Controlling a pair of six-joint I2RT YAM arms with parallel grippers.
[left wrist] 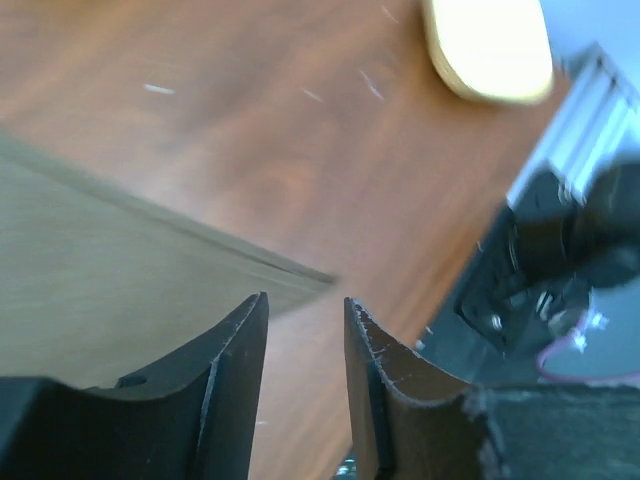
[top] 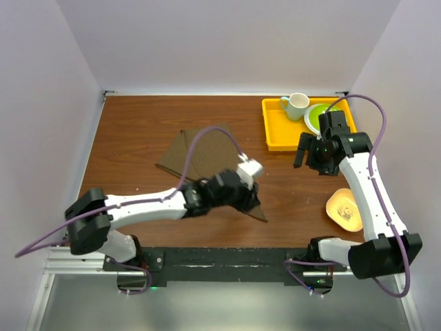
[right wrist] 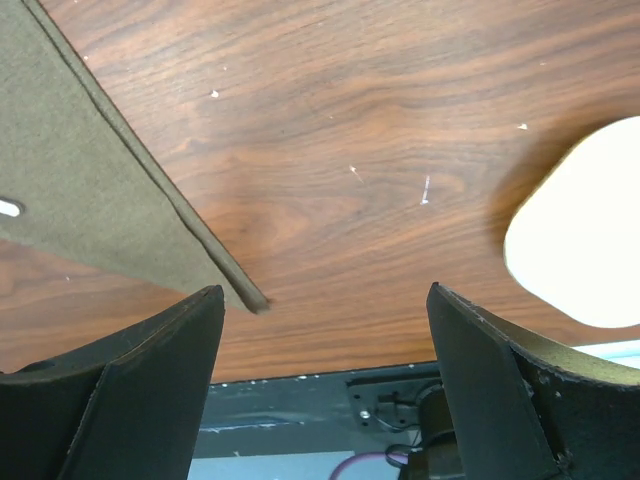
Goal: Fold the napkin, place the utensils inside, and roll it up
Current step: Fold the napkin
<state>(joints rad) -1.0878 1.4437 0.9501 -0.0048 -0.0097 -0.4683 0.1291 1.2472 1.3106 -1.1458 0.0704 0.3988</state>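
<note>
The dark brown napkin (top: 200,155) lies flat in the middle of the wooden table, one corner pointing toward the near right. My left gripper (top: 251,198) hovers over that near corner. In the left wrist view its jaws (left wrist: 306,300) stand apart with nothing held between them, and the napkin (left wrist: 100,260) ends just left of the right tip. My right gripper (top: 311,160) hangs wide open over bare table, below the yellow tray. In its wrist view (right wrist: 326,290) nothing sits between the fingers, and the napkin (right wrist: 90,180) corner lies ahead on the left. The utensils are out of view, but for one white end on the napkin at the left edge of the right wrist view.
A yellow tray (top: 275,141) at the back right holds a white mug (top: 296,105) and a green dish (top: 318,117). A pale yellow plate (top: 344,209) lies near the right arm's base; it also shows in the wrist views (left wrist: 490,45) (right wrist: 580,240). Walls enclose the table.
</note>
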